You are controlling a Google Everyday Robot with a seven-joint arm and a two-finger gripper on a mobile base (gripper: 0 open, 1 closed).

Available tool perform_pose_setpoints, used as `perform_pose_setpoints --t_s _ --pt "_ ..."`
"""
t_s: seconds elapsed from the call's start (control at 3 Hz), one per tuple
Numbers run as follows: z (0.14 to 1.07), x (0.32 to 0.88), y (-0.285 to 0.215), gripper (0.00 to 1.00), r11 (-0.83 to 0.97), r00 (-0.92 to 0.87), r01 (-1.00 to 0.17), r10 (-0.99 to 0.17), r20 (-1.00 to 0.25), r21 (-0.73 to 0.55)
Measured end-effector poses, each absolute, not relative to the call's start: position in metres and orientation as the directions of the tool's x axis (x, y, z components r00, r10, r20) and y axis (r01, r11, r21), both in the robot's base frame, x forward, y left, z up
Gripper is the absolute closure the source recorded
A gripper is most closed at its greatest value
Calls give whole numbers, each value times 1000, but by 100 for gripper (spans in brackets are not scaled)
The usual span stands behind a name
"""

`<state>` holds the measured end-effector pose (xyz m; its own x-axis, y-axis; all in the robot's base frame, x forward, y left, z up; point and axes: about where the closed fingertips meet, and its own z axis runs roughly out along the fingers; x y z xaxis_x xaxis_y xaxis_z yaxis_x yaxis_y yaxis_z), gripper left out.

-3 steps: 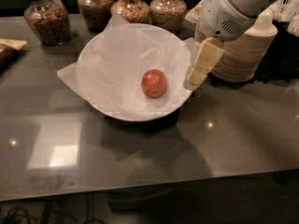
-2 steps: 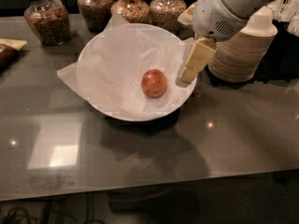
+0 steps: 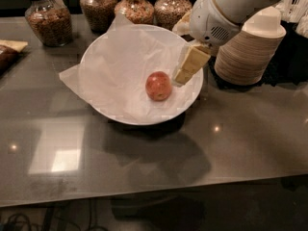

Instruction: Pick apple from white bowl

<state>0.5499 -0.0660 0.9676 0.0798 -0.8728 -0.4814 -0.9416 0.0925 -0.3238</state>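
The apple [image 3: 158,85] is small, round and red-orange. It lies right of centre in the wide white bowl [image 3: 103,42], which is lined with a crinkled white paper sheet. My gripper [image 3: 180,77] hangs from the white arm at the upper right and points down-left inside the bowl's right rim. It is just right of the apple and a little above it, and holds nothing that I can see.
A stack of beige paper bowls [image 3: 250,49] stands right of the white bowl, close to the arm. Several glass jars of grains [image 3: 45,16] line the back of the dark counter. A wrapped item [image 3: 9,52] lies at the far left.
My gripper has moved left, from over the bowl's right rim to inside the bowl, closer to the apple. The apple and bowl have not moved.
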Motion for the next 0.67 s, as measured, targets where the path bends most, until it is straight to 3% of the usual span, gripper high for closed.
perform_pose_setpoints --t_s 0.67 --pt "947 561 -62 19 68 89 -950 -875 -476 -304"
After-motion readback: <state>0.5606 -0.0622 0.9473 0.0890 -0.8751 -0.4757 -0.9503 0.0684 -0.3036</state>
